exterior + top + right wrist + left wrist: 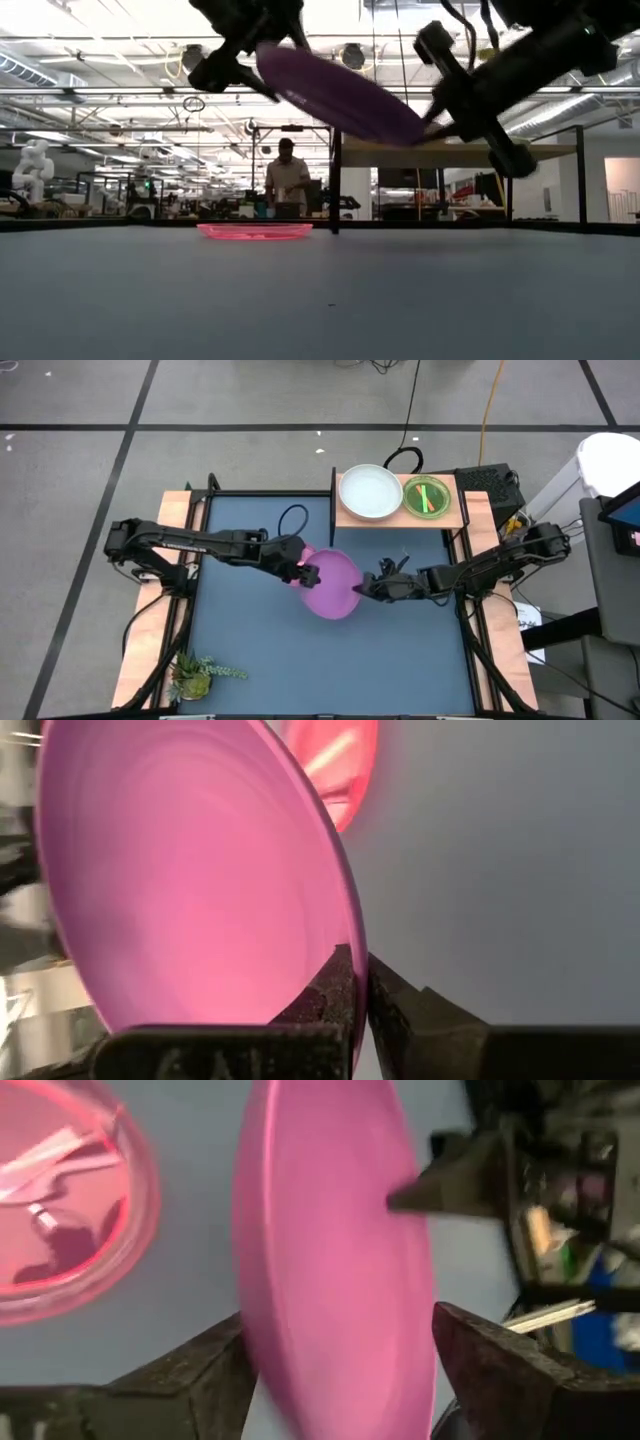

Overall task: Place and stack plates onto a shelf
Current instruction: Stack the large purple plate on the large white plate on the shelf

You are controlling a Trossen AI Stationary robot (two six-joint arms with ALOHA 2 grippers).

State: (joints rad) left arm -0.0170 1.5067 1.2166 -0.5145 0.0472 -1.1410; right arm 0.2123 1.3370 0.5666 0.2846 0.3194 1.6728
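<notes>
1. High view: I read the purple plate mid-table between both arms; shelf lies beyond, nearer my right arm.
2. Low view: plate airborne, tilted.
3. Left wrist: left gripper spread, plate rim between its fingers.
4. Right wrist: right gripper pinching the rim.

Both arms reach toward the middle of the table, held above its surface. The left gripper has its fingers spread apart, one on each side of the purple plate. The right gripper pinches this plate's rim with closed fingers.
</notes>
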